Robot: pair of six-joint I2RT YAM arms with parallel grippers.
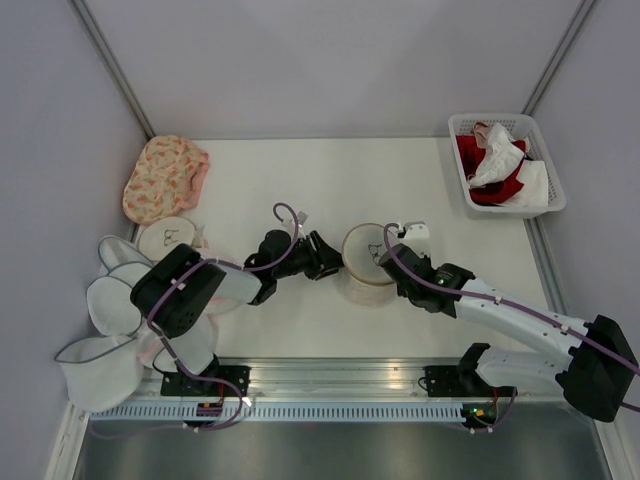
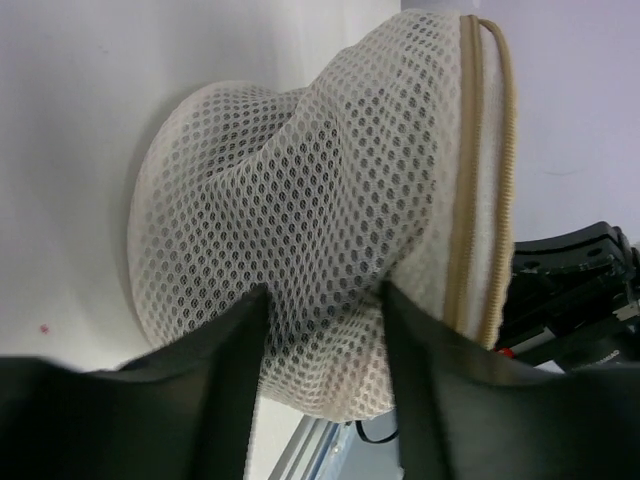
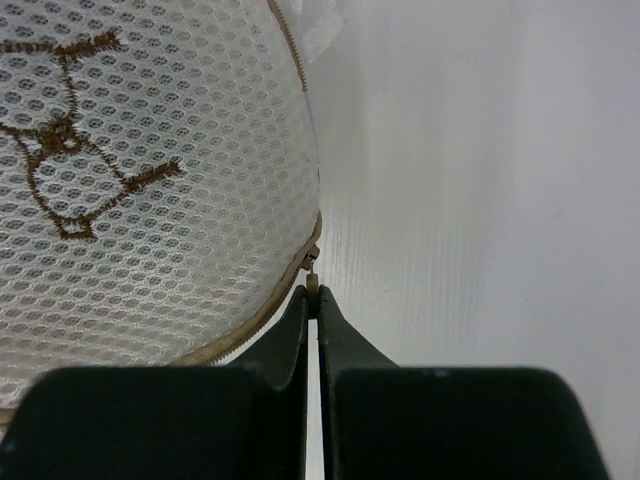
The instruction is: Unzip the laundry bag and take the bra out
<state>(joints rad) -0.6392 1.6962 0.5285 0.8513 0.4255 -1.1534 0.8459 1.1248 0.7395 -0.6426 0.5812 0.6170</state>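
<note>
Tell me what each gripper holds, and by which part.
Right gripper: the zipper pull of the round cream-white mesh laundry bag. Left gripper: straddles its mesh side; hold cannot be told.

**My two arms, both black and white**

My left arm (image 1: 180,290) is black and white, built of chunky rounded housings. My right arm (image 1: 515,312) has white links between black joints and a big black shoulder block. A thin purple cable (image 1: 283,210) runs along each arm. My left gripper (image 1: 325,262) and right gripper (image 1: 392,252) are black, and their fingers (image 2: 215,385) are matte, flat-faced wedges that narrow toward the tips. My small black bases sit on a silver rail (image 1: 330,385).
</note>
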